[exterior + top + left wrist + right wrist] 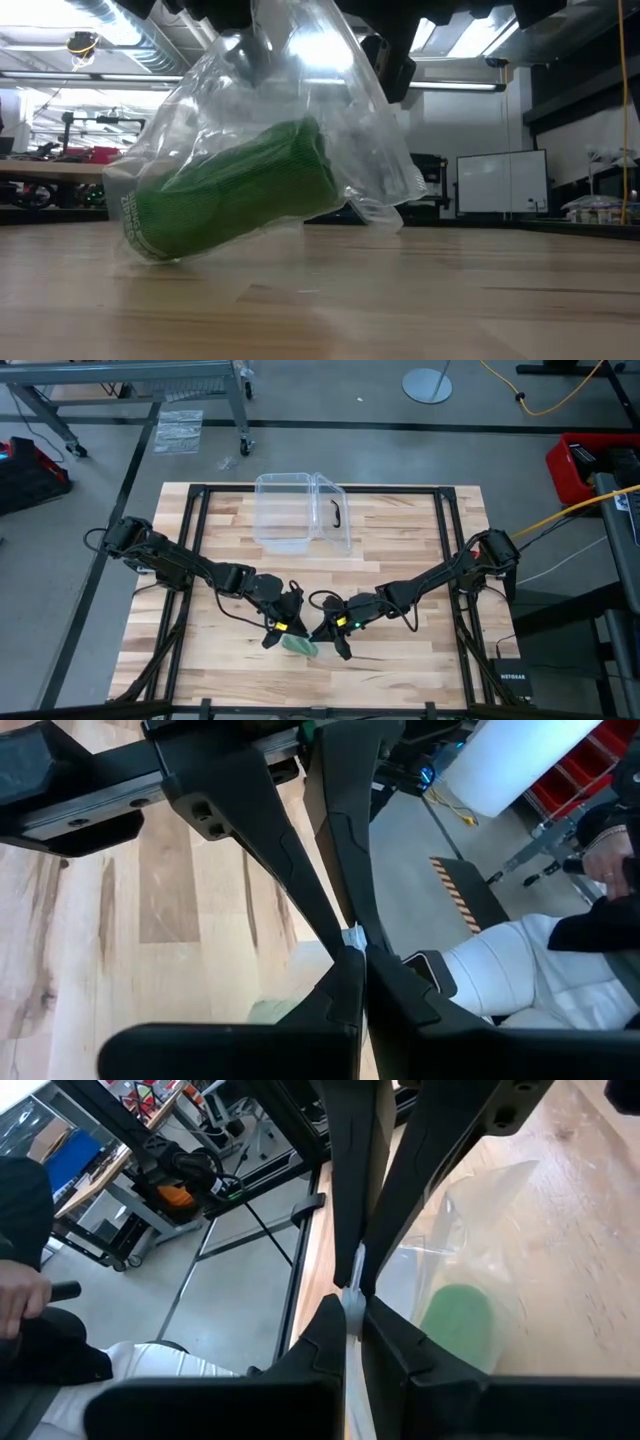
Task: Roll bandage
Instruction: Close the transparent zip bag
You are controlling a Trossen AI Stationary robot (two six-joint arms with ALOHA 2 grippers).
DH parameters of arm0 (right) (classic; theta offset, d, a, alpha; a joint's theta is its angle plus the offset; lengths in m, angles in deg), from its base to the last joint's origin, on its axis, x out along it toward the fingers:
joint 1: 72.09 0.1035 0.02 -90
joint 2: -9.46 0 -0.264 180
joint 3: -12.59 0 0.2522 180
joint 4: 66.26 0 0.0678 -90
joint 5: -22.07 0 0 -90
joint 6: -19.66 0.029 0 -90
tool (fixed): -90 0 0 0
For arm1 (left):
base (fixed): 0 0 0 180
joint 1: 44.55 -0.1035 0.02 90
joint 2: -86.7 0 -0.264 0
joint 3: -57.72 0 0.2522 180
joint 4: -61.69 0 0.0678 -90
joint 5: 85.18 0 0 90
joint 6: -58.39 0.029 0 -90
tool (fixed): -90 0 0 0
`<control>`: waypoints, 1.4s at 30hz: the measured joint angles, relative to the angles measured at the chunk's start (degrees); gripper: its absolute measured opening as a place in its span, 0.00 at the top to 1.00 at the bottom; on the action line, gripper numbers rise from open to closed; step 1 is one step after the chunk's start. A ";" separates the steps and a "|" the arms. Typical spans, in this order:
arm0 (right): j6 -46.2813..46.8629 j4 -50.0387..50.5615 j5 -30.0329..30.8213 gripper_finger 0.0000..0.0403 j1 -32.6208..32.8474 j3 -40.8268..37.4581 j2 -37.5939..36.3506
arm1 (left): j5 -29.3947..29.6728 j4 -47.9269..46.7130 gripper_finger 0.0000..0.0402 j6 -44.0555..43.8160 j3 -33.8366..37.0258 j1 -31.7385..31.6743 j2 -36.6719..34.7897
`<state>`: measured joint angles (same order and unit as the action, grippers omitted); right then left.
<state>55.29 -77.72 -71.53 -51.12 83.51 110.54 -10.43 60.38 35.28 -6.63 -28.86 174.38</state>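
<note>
The bandage [230,190] is a stubby green roll lying tilted inside a clear crinkly plastic wrapper [300,90]. In the high view the bandage [298,645] shows near the table's front edge, between and just below the two grippers. My left gripper [281,628] and my right gripper [332,632] face each other there, each shut on the wrapper's upper part. The right wrist view shows the roll's round end [455,1320] through the plastic. My left gripper pinches a thin edge of the clear wrapper [352,936] between its two fingertips, coming slanting down from the table's left. The bag hangs below, its lower corner [140,252] down at the table top. My right gripper pinches the wrapper's thin plastic edge [352,1285] between its two fingertips, slanting down from the table's right. The bag with the green roll hangs beside and below the fingers, tilted.
A clear plastic box [300,510] with a black handle [335,512] stands open at the table's far middle. A person sits just beyond the table's near edge: a white-clad leg [520,970] and a hand [20,1295] show in the wrist views.
</note>
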 joint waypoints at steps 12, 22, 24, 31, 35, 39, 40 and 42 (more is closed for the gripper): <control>0.31 1.54 0.02 0.96 0.02 0.02 -0.07 | 0.34 0.09 1.00 -0.46 0.00 -0.79 -0.07; 0.33 1.50 -0.92 0.96 0.02 0.07 -0.08 | 0.07 0.50 1.00 -0.92 0.00 -0.83 -0.42; 0.37 1.50 -0.91 0.96 0.22 0.07 -0.09 | 0.07 0.42 1.00 -1.36 0.00 -0.94 -0.70; 0.81 2.97 -0.33 0.96 2.05 -0.04 0.21 | 0.52 1.95 1.00 -3.50 -0.23 -2.44 -1.70; 1.75 4.35 0.38 0.96 2.80 -0.04 0.16 | 0.56 0.97 1.00 -3.41 -0.20 -2.81 -1.63; 1.76 6.13 1.26 0.96 2.69 -0.07 0.13 | -0.26 0.62 1.00 -4.08 -0.15 -3.62 -2.17; 1.58 5.86 1.27 0.96 2.69 -0.07 0.13 | -0.24 0.76 1.00 -4.38 -0.15 -3.91 -2.21; 1.46 5.90 1.29 0.96 2.69 -0.02 0.13 | -0.19 0.38 1.00 -4.46 -0.15 -4.35 -2.17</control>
<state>56.75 -71.82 -70.23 -48.43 83.49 110.67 -10.61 60.76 30.82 -6.79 -33.21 172.21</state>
